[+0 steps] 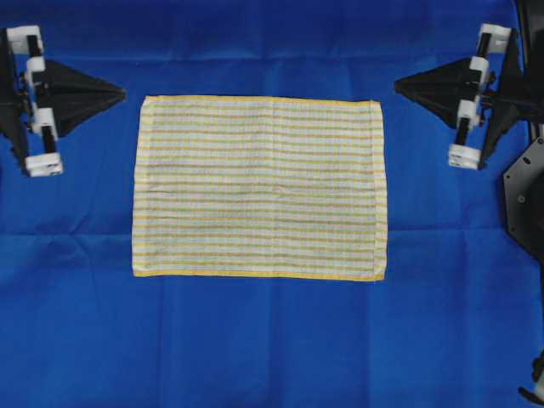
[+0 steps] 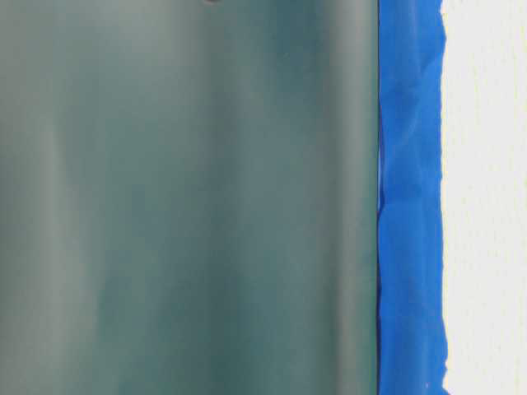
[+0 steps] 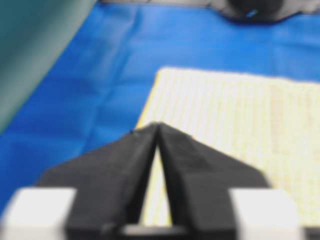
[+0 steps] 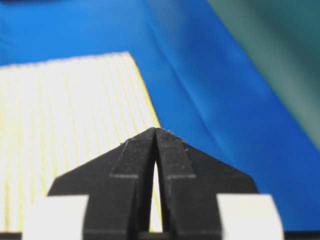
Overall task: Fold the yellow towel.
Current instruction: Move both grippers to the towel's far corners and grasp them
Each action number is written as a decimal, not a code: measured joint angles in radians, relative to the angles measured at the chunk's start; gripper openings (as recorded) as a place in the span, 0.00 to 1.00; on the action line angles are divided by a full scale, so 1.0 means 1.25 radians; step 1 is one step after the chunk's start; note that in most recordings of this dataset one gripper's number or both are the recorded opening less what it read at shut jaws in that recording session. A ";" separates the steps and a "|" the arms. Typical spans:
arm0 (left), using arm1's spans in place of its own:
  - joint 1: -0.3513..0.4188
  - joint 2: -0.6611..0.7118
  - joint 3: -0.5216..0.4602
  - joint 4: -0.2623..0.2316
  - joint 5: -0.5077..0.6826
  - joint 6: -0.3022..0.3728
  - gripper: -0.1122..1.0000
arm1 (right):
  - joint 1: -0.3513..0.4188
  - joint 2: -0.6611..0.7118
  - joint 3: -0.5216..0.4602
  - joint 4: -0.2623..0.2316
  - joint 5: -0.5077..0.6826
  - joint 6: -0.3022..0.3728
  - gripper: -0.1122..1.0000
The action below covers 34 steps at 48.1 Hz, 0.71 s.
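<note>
Towel (image 1: 259,187), white with fine yellow stripes and a yellow hem, lying fully spread as a single flat layer in the middle of the table, on the blue sheet (image 1: 255,348) that covers it. All four edges are visible in the overhead view and run nearly straight; no corner is lifted, no edge turned over, and only faint wrinkles cross the lower half. Judged from this, no fold has been made and the whole task remains: at least one edge must be gripped, raised and carried across to the opposite edge, then laid down flat. Left claw (image 1: 121,90), at the upper left of the overhead view, points toward the towel's upper left corner and stands apart from it; in the left wrist view its fingers meet at the tips with a thin slit behind, clenched and holding nothing. Right claw (image 1: 398,84), at the upper right, mirrors it just beside the upper right corner without touching; the right wrist view shows the same clenched, empty tips. The table-level view is almost filled by a blurred green surface (image 2: 189,197), with only a strip of blue sheet and pale cloth at its right, and adds nothing on progress.
</note>
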 measured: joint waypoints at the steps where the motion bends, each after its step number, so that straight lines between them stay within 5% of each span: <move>1: 0.011 0.017 -0.001 0.001 0.000 0.000 0.37 | -0.009 0.016 0.000 0.000 0.002 0.001 0.21; 8: 0.054 0.108 -0.007 0.000 -0.009 0.000 0.78 | -0.054 0.114 -0.011 0.000 0.013 0.006 0.59; 12: 0.067 0.157 -0.009 0.000 -0.022 0.000 0.82 | -0.071 0.174 -0.017 0.000 0.013 0.006 0.76; 18: 0.090 0.244 -0.010 0.000 -0.061 0.000 0.74 | -0.094 0.269 -0.026 0.000 0.005 0.006 0.73; 34: 0.128 0.455 -0.018 -0.002 -0.167 0.000 0.71 | -0.131 0.454 -0.049 0.000 -0.052 0.006 0.67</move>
